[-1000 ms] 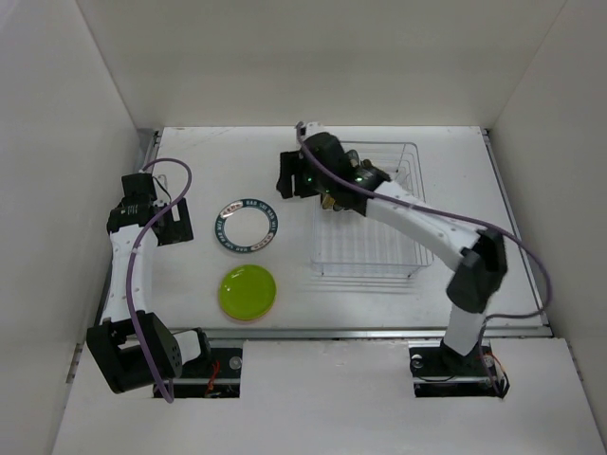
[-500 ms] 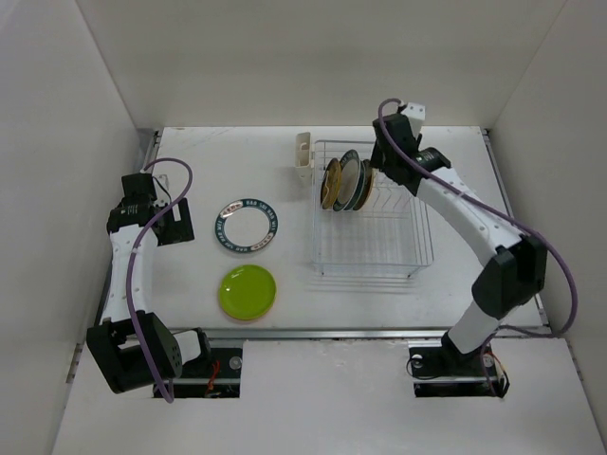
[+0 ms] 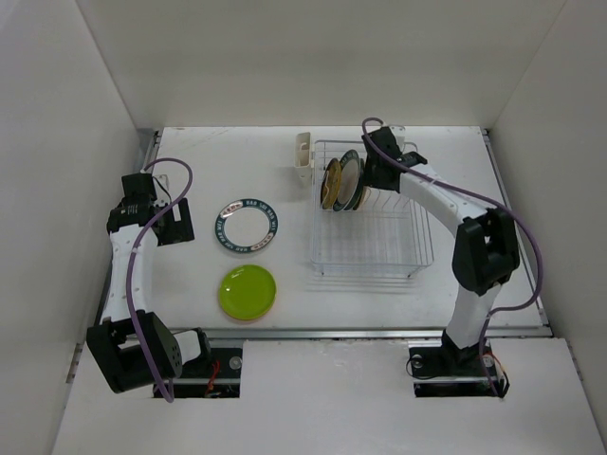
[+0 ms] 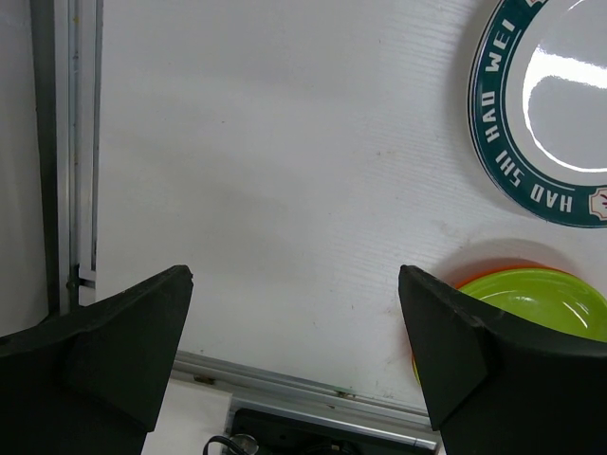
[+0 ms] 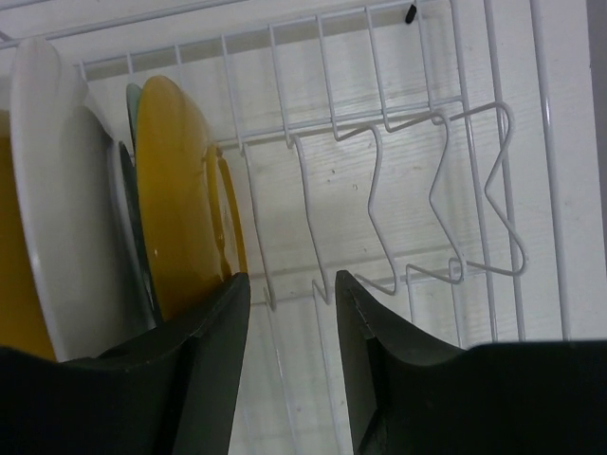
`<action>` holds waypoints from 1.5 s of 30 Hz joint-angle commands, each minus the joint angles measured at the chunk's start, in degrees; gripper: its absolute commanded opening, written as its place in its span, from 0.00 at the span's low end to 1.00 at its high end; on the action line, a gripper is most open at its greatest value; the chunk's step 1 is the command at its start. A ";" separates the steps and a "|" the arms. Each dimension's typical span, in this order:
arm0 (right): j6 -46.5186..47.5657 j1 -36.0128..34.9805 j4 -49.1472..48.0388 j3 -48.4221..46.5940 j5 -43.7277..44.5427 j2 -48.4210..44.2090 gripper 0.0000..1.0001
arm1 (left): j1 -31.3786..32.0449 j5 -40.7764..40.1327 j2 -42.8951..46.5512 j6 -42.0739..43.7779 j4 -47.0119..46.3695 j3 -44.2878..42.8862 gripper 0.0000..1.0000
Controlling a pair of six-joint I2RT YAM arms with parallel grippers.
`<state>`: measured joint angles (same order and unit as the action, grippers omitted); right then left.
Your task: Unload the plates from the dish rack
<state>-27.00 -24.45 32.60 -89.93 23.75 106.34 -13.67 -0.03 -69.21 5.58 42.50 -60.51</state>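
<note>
Three plates out of the rack: a teal-rimmed plate (image 3: 247,226) lies flat on the bench (image 3: 190,161), left of the dish rack (image 3: 379,248). Nearer the arm bases, a lime plate (image 3: 248,291) lies on top of an orange plate (image 4: 479,278), of which only a thin edge shows.
Plates in the rack: the standing plates (image 3: 343,180) are on edge, packed close together at the rack's far left end. Their exact count is hard to tell.
Dish rack: it sits right of centre on the bench, with a cream cup (image 3: 303,156) at its far left corner.
Right hand (image 5: 291,278): it is over the far end of the rack, just right of the standing plates. The fingers are parted by a modest gap and grip nothing, with only rack wire showing beyond the gap.
Nearest plate: an amber plate (image 5: 175,218) stands just beside one right finger, and whether they touch cannot be told. Past it stand a dark-edged plate and a white plate (image 5: 57,180).
Left hand (image 4: 294,275): it hangs above bare bench on the left side, fingers spread wide with nothing between them. The teal-rimmed plate and the lime plate lie off to one side, apart from it.
</note>
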 commanded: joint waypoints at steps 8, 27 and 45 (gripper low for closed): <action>-2.70 -0.34 -1.31 1.95 9.21 -11.06 0.47 | -0.48 0.65 0.13 0.66 0.39 0.31 0.89; 0.02 -0.34 -7.73 4.24 -5.55 -7.21 0.47 | -0.48 1.18 0.66 0.66 0.92 0.31 0.89; -5.51 -0.34 -2.48 1.69 3.31 -2.00 0.01 | -0.48 2.23 0.66 0.66 1.44 -0.22 0.89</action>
<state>-29.23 -25.15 27.83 -85.71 23.40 104.71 -13.74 1.43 -69.25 5.61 43.13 -60.49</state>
